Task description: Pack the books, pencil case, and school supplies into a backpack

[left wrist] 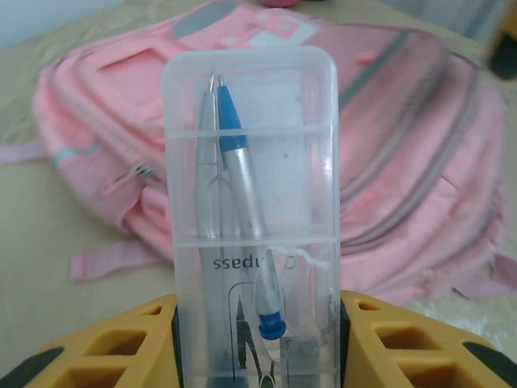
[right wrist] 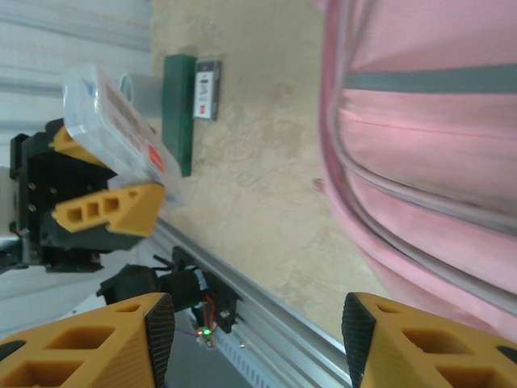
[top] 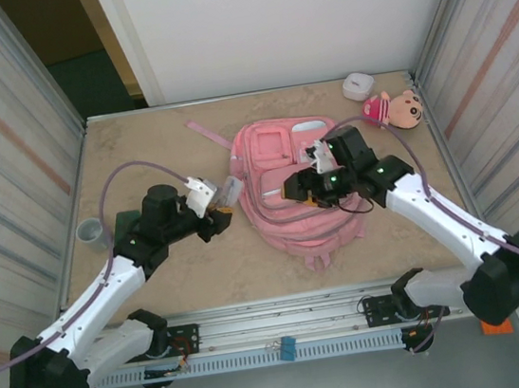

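The pink backpack (top: 307, 192) lies flat in the middle of the table, its zipped pockets facing up. My left gripper (top: 219, 211) hovers just off its left edge, shut on a clear plastic case (left wrist: 250, 202) holding a blue-and-silver compass and pen; the case points toward the backpack (left wrist: 404, 145). My right gripper (top: 299, 189) hangs open over the backpack's left part, with nothing between its yellow fingers (right wrist: 97, 339). In the right wrist view the backpack's edge (right wrist: 436, 137) is on the right and the clear case (right wrist: 113, 113) on the left. The books are out of view.
A green flat object (right wrist: 179, 105), a small dark card (right wrist: 208, 89) and a grey cup (top: 91, 233) sit at the table's left. A plush doll (top: 399, 109) and a small white box (top: 357, 85) lie at the back right. A metal rail (right wrist: 266, 299) runs along the near edge.
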Action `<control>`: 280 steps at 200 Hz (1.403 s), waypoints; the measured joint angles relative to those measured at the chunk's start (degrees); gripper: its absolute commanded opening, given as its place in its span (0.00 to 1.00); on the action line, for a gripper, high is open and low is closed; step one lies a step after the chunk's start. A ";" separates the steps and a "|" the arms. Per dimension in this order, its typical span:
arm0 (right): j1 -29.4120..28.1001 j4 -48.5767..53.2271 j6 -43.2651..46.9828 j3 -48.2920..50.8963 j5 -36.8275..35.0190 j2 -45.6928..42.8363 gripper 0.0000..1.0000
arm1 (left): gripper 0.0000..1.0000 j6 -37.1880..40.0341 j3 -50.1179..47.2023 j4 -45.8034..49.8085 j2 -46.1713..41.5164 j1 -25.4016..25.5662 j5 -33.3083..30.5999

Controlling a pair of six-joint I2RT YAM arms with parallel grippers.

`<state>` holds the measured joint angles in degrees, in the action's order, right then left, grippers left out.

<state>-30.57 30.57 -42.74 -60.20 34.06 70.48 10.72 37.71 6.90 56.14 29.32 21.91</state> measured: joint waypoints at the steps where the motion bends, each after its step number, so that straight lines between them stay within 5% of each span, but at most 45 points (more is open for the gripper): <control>1: -0.09 -0.11 0.00 -0.11 0.09 0.17 0.58 | 0.28 0.24 0.00 0.02 0.02 0.00 0.13; 59: -4.37 -8.24 -0.57 -4.42 5.09 8.94 0.57 | 0.26 11.13 0.66 2.34 1.55 1.92 5.90; 144: -7.41 -12.55 -1.84 -7.21 9.75 15.80 0.51 | 0.26 13.35 0.85 3.04 2.14 3.13 7.26; 209: -7.67 -9.88 0.50 -7.54 10.54 16.24 0.25 | 0.27 11.85 1.90 2.84 3.32 3.13 7.67; 235: -7.32 -8.15 1.75 -7.54 9.33 16.04 0.13 | 0.36 11.41 2.40 3.08 4.09 3.32 7.69; 280: -4.70 -8.11 1.68 -5.44 8.85 11.80 0.07 | 0.69 11.47 4.22 2.19 5.40 3.89 6.82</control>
<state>-35.27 22.46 -41.06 -65.65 42.92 82.28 22.20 41.93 9.08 61.54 33.21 28.73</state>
